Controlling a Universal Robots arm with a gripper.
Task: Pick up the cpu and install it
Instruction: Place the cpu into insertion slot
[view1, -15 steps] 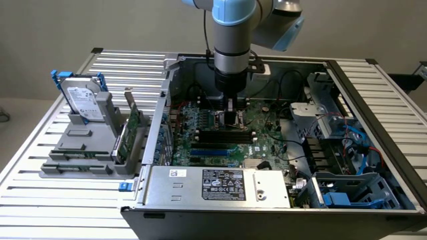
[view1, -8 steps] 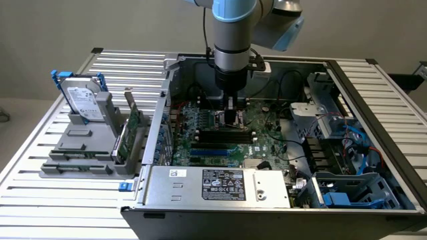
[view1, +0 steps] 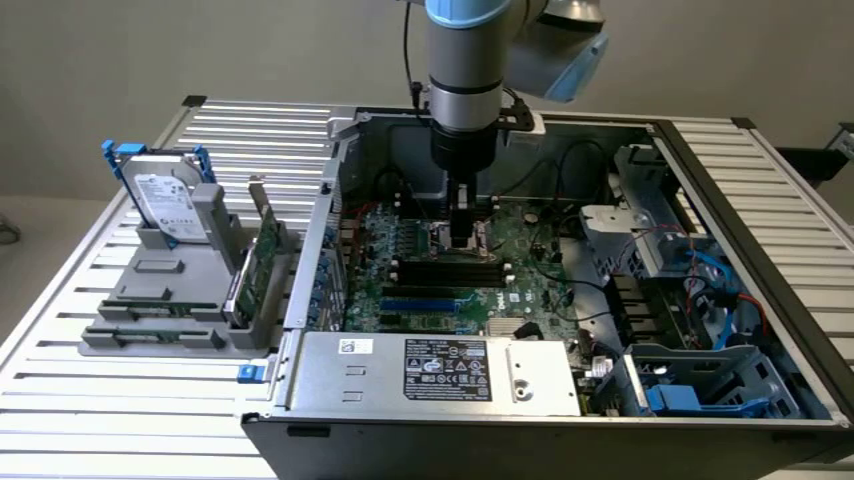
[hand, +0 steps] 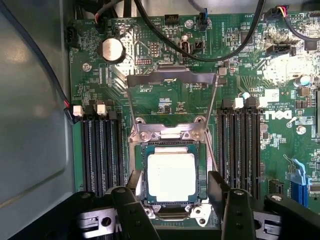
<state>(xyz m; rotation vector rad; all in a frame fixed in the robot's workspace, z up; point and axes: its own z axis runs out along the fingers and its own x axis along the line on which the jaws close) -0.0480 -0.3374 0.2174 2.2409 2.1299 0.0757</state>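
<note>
On the exterior view's left, a slatted metal table carries a grey holder. A hard drive with blue handles stands tilted at its far end, and a green card stands on edge just to its right. Next comes the open case, with the board lying flat inside and a power supply along the near edge.

The arm comes straight down into the case, and the tool hangs low over the middle of the board.

In the wrist view the cpu lies flat in the socket, silver top up. The load plate is swung up and away from it. The tool is spread wide, with one black finger on each side of the socket and a gap between each finger and the chip, so it holds nothing. Dark memory slots run along both sides of the socket.

On the exterior view's right, inside the case, sits a drive cage with blue parts and loose cables.
</note>
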